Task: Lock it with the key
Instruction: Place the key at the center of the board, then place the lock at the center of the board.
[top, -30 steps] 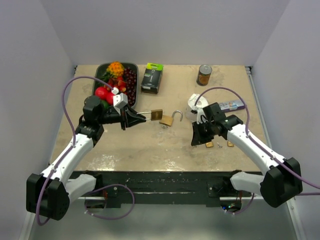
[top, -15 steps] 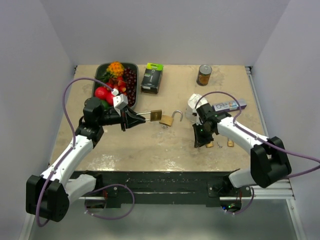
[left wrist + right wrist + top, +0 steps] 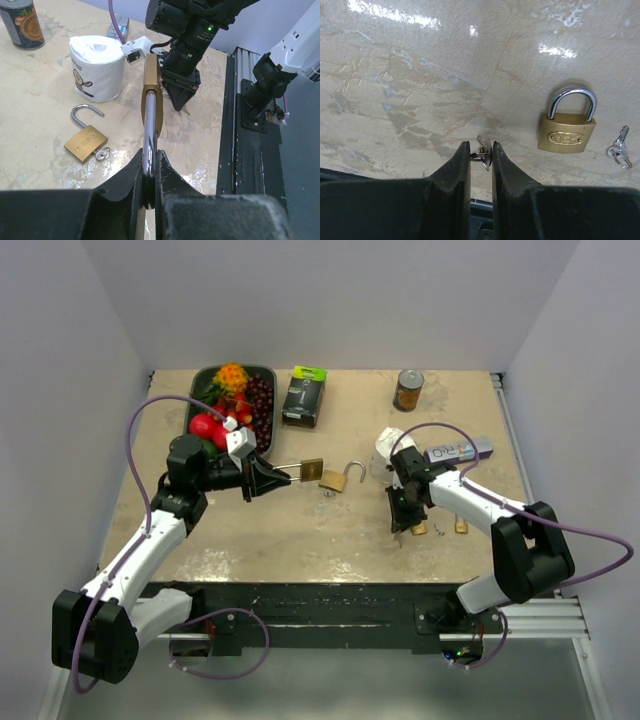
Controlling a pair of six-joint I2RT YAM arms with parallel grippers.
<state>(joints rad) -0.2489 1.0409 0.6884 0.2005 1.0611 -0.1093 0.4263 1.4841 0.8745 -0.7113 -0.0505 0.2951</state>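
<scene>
My left gripper is shut on the steel shackle of a brass padlock and holds it level above the table; in the left wrist view the gripper grips the shackle and the lock body points away. My right gripper points down at the table, shut on a small key with its ring, seen between the fingers in the right wrist view. A second brass padlock lies on the table with its shackle open, also in the left wrist view.
A closed brass padlock and a loose key set lie just right of my right gripper. A toilet roll, a can, a black box and a fruit tray stand further back.
The right arm's elbow has swung back from the near edge while its gripper came down over the same spot on the key. The left arm and its padlock have not moved.
</scene>
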